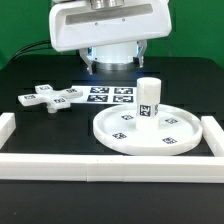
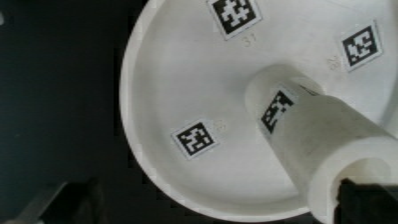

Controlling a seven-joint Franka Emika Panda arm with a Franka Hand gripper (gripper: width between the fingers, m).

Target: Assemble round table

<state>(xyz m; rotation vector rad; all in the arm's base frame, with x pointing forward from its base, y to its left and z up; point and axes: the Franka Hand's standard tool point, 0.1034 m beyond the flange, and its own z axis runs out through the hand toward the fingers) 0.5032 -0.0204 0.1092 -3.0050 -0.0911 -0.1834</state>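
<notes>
The large round rimmed disc (image 1: pixel 150 132) lies flat on the black table at the exterior view's right. The short cylindrical leg (image 1: pixel 149 97) stands upright at its middle. The cross-shaped knobbed base (image 1: pixel 50 98) lies apart at the exterior view's left. My gripper (image 1: pixel 112 66) hangs above and behind the leg, open and empty. In the wrist view the disc (image 2: pixel 214 90) fills most of the frame and the leg (image 2: pixel 320 125) rises from its middle. One dark fingertip (image 2: pixel 365 197) shows beside the leg's top. The gripper (image 2: pixel 210 208) holds nothing.
The marker board (image 1: pixel 105 95) lies flat between the base and the disc. White border rails run along the front (image 1: pixel 110 166), the exterior view's left (image 1: pixel 6 130) and its right (image 1: pixel 214 135).
</notes>
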